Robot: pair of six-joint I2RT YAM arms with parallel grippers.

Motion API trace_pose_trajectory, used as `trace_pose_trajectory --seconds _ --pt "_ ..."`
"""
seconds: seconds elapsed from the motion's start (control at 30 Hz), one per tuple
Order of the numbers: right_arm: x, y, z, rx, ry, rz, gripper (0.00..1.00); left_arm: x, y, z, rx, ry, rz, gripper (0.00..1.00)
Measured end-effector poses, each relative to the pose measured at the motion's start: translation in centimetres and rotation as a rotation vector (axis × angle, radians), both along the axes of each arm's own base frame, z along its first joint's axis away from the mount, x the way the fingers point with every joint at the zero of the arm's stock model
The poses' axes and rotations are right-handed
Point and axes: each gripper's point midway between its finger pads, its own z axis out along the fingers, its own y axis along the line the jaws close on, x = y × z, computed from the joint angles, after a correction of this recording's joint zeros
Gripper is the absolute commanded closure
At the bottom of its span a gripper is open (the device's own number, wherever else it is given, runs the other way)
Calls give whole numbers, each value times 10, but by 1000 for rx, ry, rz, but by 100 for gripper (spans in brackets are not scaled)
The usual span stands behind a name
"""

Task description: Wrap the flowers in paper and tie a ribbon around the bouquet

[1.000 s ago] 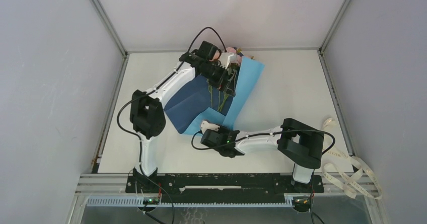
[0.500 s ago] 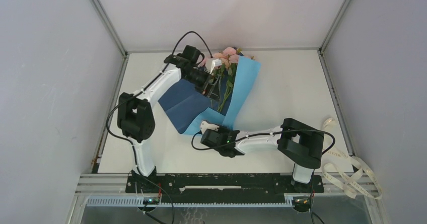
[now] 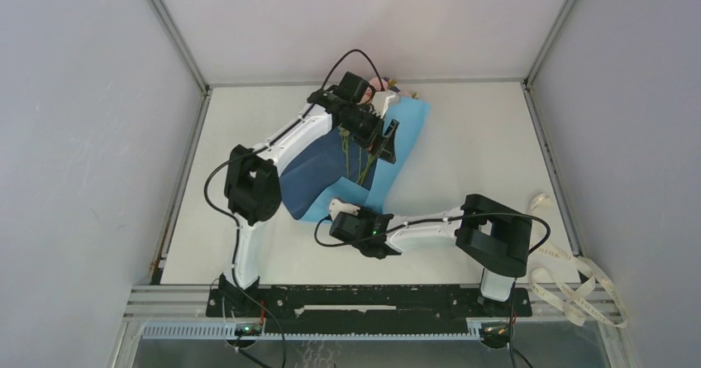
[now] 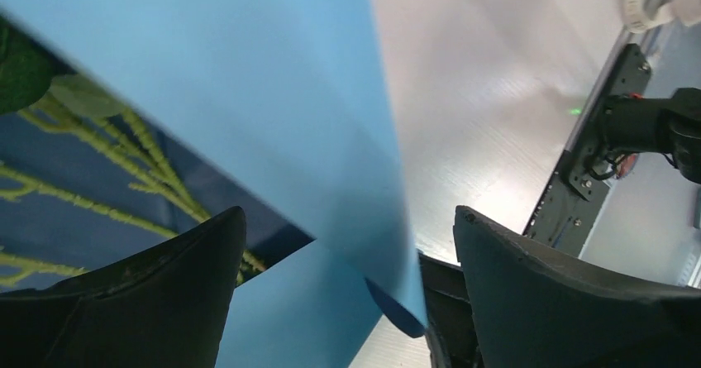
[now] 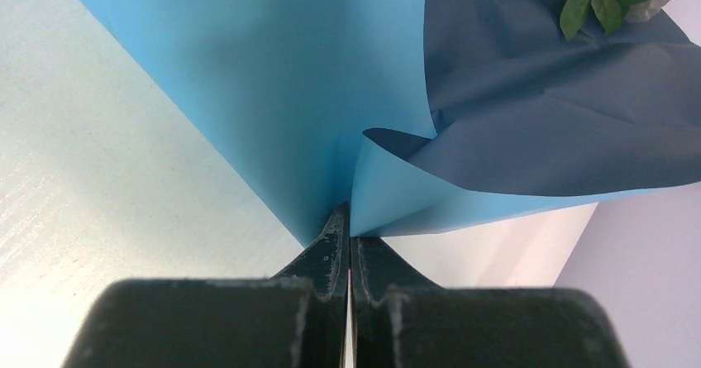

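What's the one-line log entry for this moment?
left gripper: open at paper flap | right gripper: shut on paper | flowers: lying on paper | ribbon: untouched, far right

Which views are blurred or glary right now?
Left wrist: the open left gripper looks soft up close; the white table glares beyond the large light-blue and navy paper sheet. Right wrist: sharp on the right gripper, shut on that paper; table washed out. Top external: evenly lit, sharp.

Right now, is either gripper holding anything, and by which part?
The right gripper is shut on the paper, pinching its near tip where the folded layers meet. The left gripper is open, holding nothing.
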Motion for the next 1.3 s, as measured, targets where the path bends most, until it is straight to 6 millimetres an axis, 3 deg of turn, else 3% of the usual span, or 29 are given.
trace_pose_trajectory --seconds 0.07,0.1,0.27,0.3,0.53,0.63,0.73,0.8,0.87,0.97,1.1,1.3 --pt "0 0 0 0 0 0 100 3 3 -10 27 13 20 6" --pt "0 0 0 0 0 0 100 5 5 -12 35 15 29 15" --pt "0 0 0 0 0 0 100 3 3 -9 14 42 30 90" --pt "0 0 0 0 0 0 100 1 2 -8 6 53 28 99" --pt "0 0 0 -1 0 0 100 -12 0 -3 -31 82 -31 100" --pt "0 -2 0 -3 0 -5 89 -13 12 -8 -12 92 -13 100" --pt "0 -3 0 -4 1 -11 80 -5 37 -20 14 118 44 100" --pt "0 -3 1 -2 3 -10 76 6 63 -35 38 146 110 100" --pt "0 -2 5 12 2 -8 63 12 86 -51 57 182 166 100" --pt "0 0 8 31 1 -6 51 13 112 -73 89 231 223 100" --pt "-2 2 10 45 17 8 44 7 119 -92 107 253 233 100" --pt "-13 2 26 125 56 63 41 5 126 -111 123 254 256 100"
